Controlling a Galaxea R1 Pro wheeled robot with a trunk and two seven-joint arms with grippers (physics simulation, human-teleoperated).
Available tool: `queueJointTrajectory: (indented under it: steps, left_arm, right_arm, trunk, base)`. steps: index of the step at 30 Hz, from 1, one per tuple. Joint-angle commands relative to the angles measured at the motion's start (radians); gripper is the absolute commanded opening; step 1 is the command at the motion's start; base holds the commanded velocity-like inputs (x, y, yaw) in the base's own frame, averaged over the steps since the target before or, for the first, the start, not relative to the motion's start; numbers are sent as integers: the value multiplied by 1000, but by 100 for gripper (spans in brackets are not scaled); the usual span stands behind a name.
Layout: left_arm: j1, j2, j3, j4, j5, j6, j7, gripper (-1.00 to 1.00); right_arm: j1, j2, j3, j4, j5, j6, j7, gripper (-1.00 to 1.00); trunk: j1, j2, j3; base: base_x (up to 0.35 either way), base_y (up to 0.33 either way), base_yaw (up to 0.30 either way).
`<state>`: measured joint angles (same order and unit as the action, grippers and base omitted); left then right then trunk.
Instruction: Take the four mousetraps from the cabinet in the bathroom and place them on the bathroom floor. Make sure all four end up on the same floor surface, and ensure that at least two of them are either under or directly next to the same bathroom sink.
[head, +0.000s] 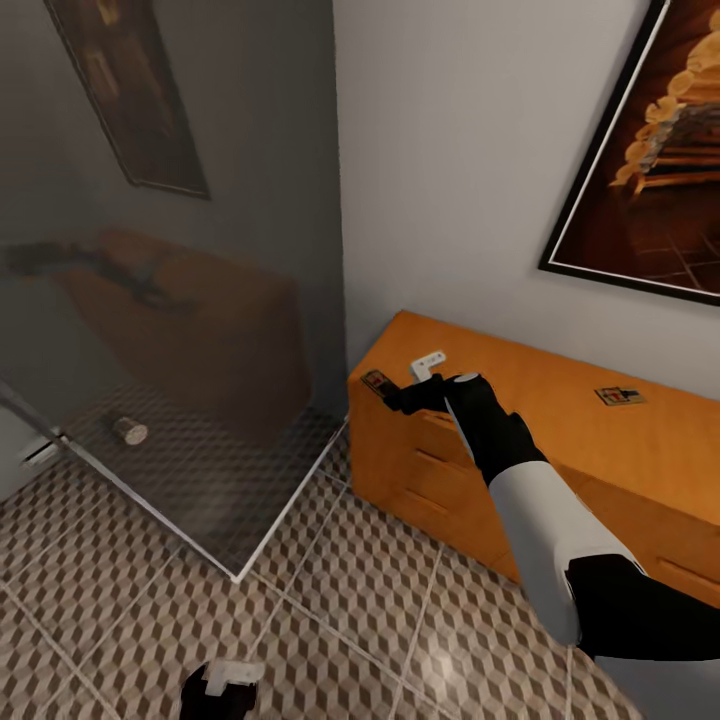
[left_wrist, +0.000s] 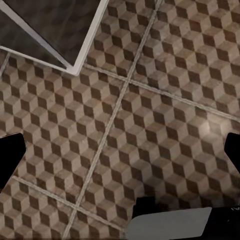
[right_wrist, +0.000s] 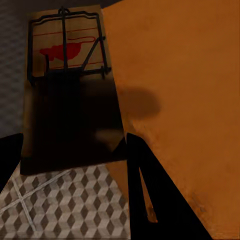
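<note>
The right gripper (head: 392, 393) is stretched out to the left end of the cabinet (head: 560, 400). A mousetrap (right_wrist: 67, 95) is seen between its two dark fingers (right_wrist: 150, 195), sticking out over the cabinet's edge above the bathroom floor (head: 330, 600). The fingers are closed around the trap's sides, so it looks gripped. A second mousetrap (head: 619, 396) is lying flat on the cabinet top, well apart to the right. The left gripper (head: 220, 688) is held low over the tiles, with its fingers (left_wrist: 10, 160) spread wide and nothing between them.
</note>
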<state>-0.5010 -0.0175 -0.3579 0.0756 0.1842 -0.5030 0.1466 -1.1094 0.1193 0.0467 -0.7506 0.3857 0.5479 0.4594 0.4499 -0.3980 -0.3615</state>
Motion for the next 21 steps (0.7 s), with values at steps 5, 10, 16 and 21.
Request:
queueJointTrajectory:
  steps: [5, 10, 16, 21]
  left_arm:
    - [-1, -1, -9, 4, 8, -6, 2, 100]
    - [-1, -1, -9, 4, 8, -6, 2, 100]
    - [-2, -1, -9, 4, 8, -6, 1, 100]
    - [-2, -1, -9, 4, 8, -6, 2, 100]
  right_arm:
    - [-1, 0, -1, 6, 7, 4, 5, -100]
    - [-1, 0, -1, 11, 7, 4, 5, -100]
    - [-1, -1, -1, 32, 7, 2, 5, -100]
    - [-1, -4, -1, 84, 7, -15, 7, -100]
  trunk:
    - [0, -2, -2]
    - [0, -2, -2]
    - [0, -2, -2]
    - [0, -2, -2]
  base:
    - [-256, 200, 0]
    - [-256, 200, 0]
    - [-256, 200, 0]
    - [-241, 188, 0]
